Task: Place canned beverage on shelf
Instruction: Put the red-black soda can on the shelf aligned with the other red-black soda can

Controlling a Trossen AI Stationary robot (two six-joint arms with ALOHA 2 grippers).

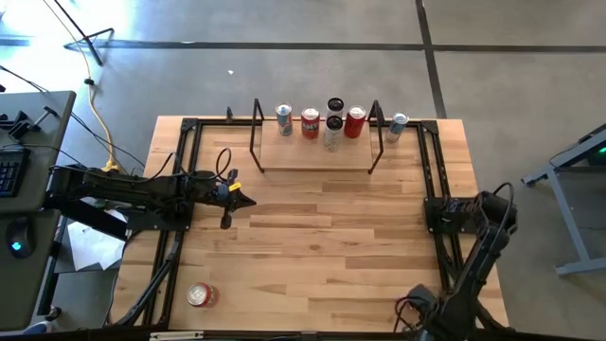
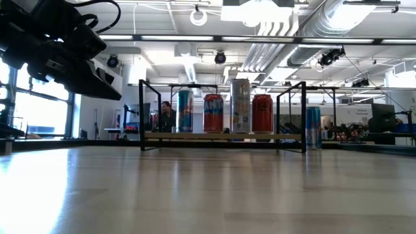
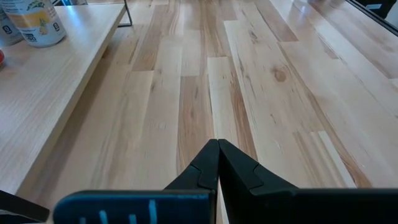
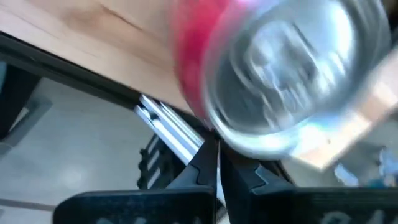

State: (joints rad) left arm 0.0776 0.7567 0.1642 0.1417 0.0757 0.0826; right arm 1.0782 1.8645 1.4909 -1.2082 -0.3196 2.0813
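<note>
The shelf (image 1: 312,159), a light-wood plank with black rod frames, stands at the table's far middle and carries several upright cans (image 2: 213,113). A blue can (image 1: 398,126) stands on the table just right of it. A red can (image 1: 199,296) stands upright near the table's near left corner. My left gripper (image 1: 248,200) is shut and empty above the table's left half, short of the shelf; it also shows in its wrist view (image 3: 217,144). My right gripper (image 4: 217,146) is shut, on the arm folded at the table's right edge (image 1: 440,216). A blurred red can (image 4: 273,68) fills its wrist view. My right gripper's shut fingertips (image 4: 210,152) stand just under the blurred red can's silver end (image 4: 249,134) in the right wrist view. I cannot tell whether they touch it. The high view shows no can by this gripper.
Black rail frames (image 1: 175,218) run along the table's left and right sides (image 1: 436,180). A wide stretch of bare tabletop (image 1: 322,246) lies between the shelf and the near edge. A desk with a keyboard and mouse (image 1: 19,189) stands left of the table.
</note>
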